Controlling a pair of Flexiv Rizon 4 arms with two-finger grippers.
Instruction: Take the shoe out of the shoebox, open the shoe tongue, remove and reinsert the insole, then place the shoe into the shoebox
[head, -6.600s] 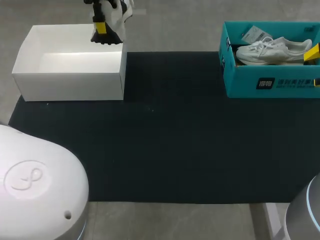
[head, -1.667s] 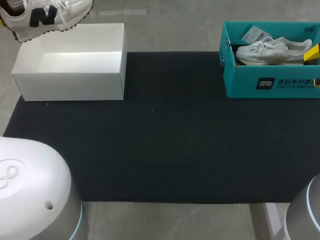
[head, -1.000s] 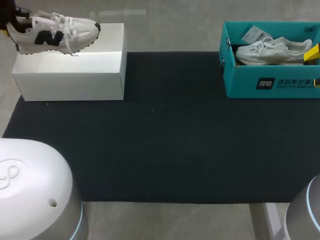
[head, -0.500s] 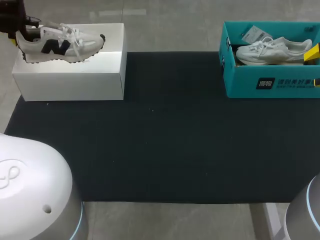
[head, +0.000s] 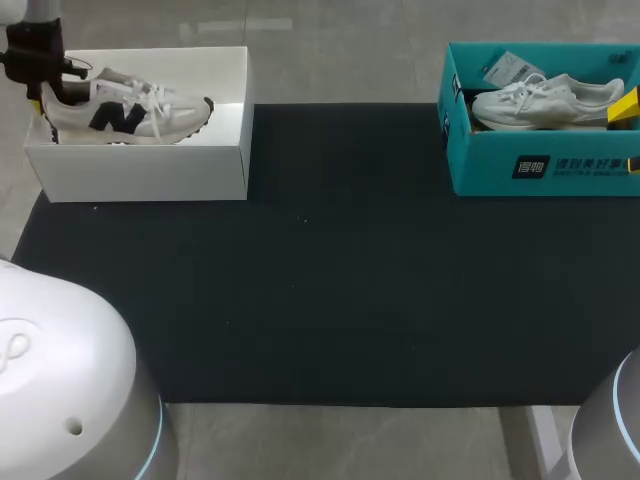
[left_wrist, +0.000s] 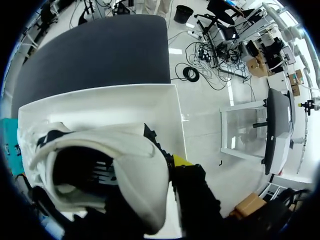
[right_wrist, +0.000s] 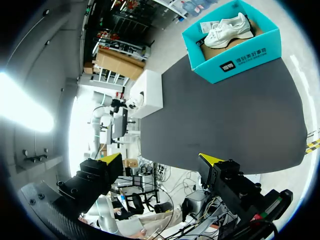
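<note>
Sneaker (head: 125, 110) going into the white shoebox (head: 150, 165), left gripper (head: 45, 95) on its heel.
Head: sneaker is being lowered into the box at the table's (head: 330, 280) far left corner, toe toward the middle, heel up at the gripper. Left wrist: gripper pinching the heel collar (only one yellow tip shows, the other looks hidden inside the shoe). Right wrist: right gripper (right_wrist: 161, 160) spread wide, holding nothing, well apart from both boxes. Risks: letting go with the heel high could make the shoe drop or roll. The gripper is close to the box's end wall, so it may nudge the light box.
</note>
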